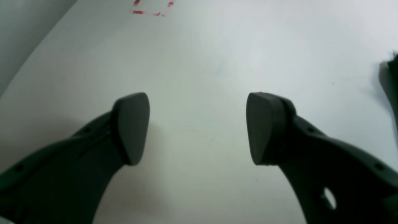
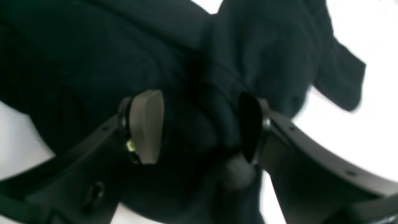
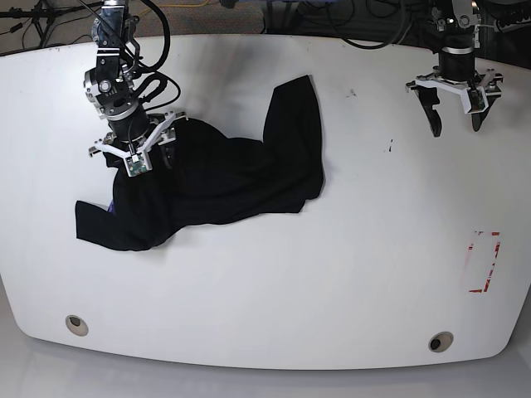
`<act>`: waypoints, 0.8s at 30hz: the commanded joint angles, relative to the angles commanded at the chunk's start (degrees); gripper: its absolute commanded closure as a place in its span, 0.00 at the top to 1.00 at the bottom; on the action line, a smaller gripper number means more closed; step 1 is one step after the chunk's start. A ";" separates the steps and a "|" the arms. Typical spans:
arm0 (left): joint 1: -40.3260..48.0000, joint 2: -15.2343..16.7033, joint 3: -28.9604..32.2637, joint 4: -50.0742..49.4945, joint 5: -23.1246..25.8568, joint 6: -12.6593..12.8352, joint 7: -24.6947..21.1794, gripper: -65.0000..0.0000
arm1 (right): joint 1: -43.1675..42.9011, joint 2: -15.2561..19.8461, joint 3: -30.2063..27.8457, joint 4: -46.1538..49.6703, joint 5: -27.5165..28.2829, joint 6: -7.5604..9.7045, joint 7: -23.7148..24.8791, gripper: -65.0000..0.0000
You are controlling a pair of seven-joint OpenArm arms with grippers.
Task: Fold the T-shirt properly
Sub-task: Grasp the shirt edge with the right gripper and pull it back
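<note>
Black T-shirt [image 3: 224, 186] lies rumpled on the table's right-arm side. Right gripper [image 2: 200, 127] sits over it, jaws wide, likely to pick a grab point. Left gripper [image 1: 198, 129], jaws wide, hangs clear of cloth, presumably leaving room.

Base: we look down from high up, seeing both arms at the top.
Wrists: we look close between fingertips.

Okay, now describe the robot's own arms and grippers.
Both arms show black and silvery-grey parts, with black cables looping near them in the base view. The left gripper and right gripper each have two dark, blunt, rounded fingers. A small yellow patch shows on one right finger.
</note>
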 joint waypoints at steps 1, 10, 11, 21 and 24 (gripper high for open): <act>0.00 0.00 0.00 0.00 0.00 0.00 0.00 0.71 | -0.18 -0.35 0.97 0.00 0.09 0.00 0.00 0.57; -0.35 0.00 0.00 -0.18 0.00 0.00 0.09 0.71 | -3.96 -4.75 7.47 1.32 0.09 4.84 0.00 0.56; -0.35 0.00 0.00 -0.18 0.00 0.00 0.09 0.71 | -4.31 -5.19 7.82 1.32 0.09 5.10 0.00 0.56; -1.14 0.00 0.18 -0.18 0.00 0.00 0.09 0.71 | -6.07 -7.38 10.64 -0.44 0.44 6.68 0.00 0.56; -1.23 0.00 0.18 -0.18 0.00 0.00 0.09 0.71 | -5.98 -7.38 11.69 -1.67 0.44 6.68 0.00 0.56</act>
